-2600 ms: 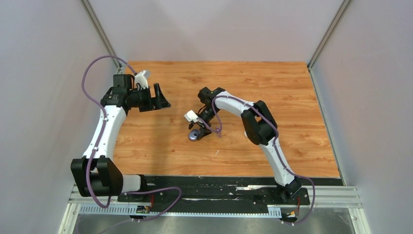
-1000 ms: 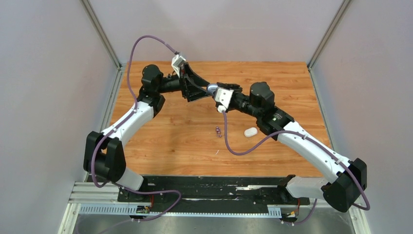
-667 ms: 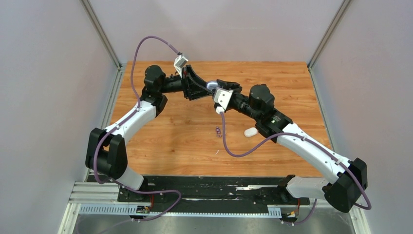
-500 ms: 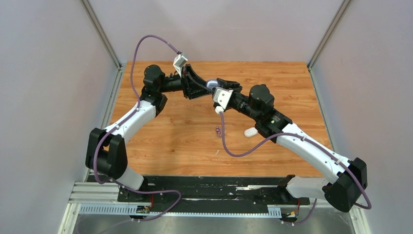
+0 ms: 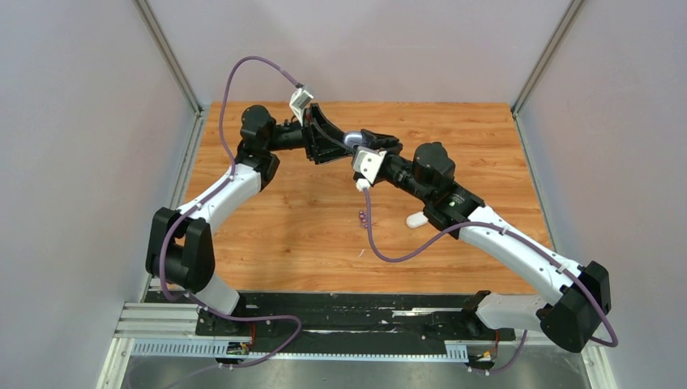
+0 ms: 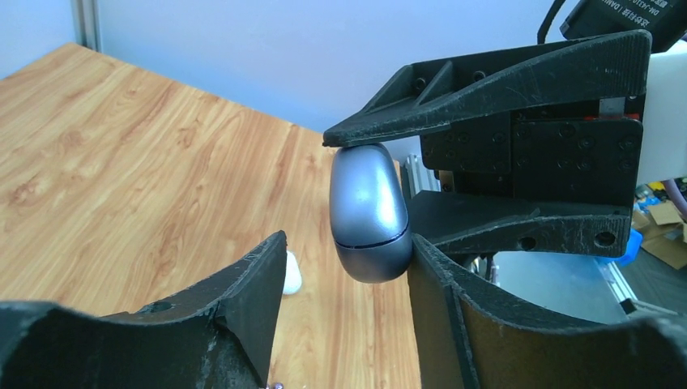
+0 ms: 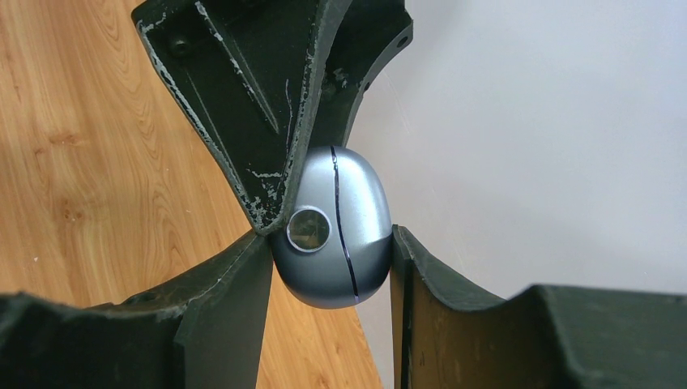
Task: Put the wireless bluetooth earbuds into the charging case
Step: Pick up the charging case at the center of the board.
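A grey oval charging case [image 5: 352, 138] hangs in the air over the back middle of the table, lid seam closed. My right gripper [image 7: 330, 235] is shut on its sides [image 7: 332, 239]. My left gripper [image 6: 347, 243] reaches in from the opposite side and stands open around the case's lower end [image 6: 369, 212]. One finger touches the case, the other stands clear of it. Two dark purple earbuds [image 5: 361, 215] lie together on the wood below, also at the bottom edge of the left wrist view [image 6: 275, 386].
A white oval case [image 5: 417, 219] lies on the table, partly under my right arm, and shows past my left finger [image 6: 290, 271]. A tiny white speck [image 5: 360, 253] lies nearer the front. Grey walls close in the wooden table [image 5: 267, 235] on three sides.
Since the first frame my right arm has carried the grey case up to the back middle. Over the last second my right gripper stayed nearly still and my left gripper drifted slightly right, its jaws still open around the case.
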Controlling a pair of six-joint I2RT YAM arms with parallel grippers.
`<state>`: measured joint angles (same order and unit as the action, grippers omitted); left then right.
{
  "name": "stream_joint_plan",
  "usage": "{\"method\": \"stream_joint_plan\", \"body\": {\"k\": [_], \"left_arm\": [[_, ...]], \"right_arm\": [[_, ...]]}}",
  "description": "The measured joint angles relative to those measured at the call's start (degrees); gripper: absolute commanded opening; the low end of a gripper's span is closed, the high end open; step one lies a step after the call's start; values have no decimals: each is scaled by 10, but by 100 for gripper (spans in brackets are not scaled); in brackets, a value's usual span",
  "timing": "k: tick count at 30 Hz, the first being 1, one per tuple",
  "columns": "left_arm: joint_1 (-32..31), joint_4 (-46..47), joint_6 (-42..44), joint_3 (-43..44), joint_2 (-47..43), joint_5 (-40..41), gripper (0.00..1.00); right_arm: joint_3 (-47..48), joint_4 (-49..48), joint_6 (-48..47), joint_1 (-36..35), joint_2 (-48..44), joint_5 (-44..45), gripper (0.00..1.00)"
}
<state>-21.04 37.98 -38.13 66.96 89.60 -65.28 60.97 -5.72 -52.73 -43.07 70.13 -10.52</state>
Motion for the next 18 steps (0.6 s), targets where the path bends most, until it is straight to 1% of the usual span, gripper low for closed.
{"method": "stream_joint_plan", "body": {"k": [3, 8, 10, 12, 13, 14, 15, 16, 17, 18], "left_arm": [[0, 2, -3, 3, 3, 1, 68], [-3, 7, -10, 12, 9, -1, 64], [-7, 8, -13, 14, 11, -3, 60], [-9, 9, -16, 17, 14, -5, 51], [-9, 9, -19, 19, 16, -9, 42], [-10, 10, -20, 20, 16, -10, 37], [-11, 12, -22, 21, 17, -17, 26], [-11, 12, -25, 21, 18, -16, 20], [-11, 13, -32, 21, 19, -16, 9], [-11, 13, -38, 22, 21, -15, 5]], "right_arm": [[0, -4, -1, -1, 0, 0, 0], [-1, -10, -1, -7, 2, -1, 0], [-1, -12, -1, -9, 4, -1, 0], [-1, -14, -1, -10, 6, 0, 0], [-1, -17, -1, -10, 8, 3, 0], [-1, -18, -1, -10, 10, 3, 0], [-1, -19, -1, -9, 11, 8, 0], [-2, -19, -2, -9, 12, 11, 0], [-2, -19, -5, -9, 12, 15, 0], [-2, -19, -6, -9, 12, 18, 0]]}}
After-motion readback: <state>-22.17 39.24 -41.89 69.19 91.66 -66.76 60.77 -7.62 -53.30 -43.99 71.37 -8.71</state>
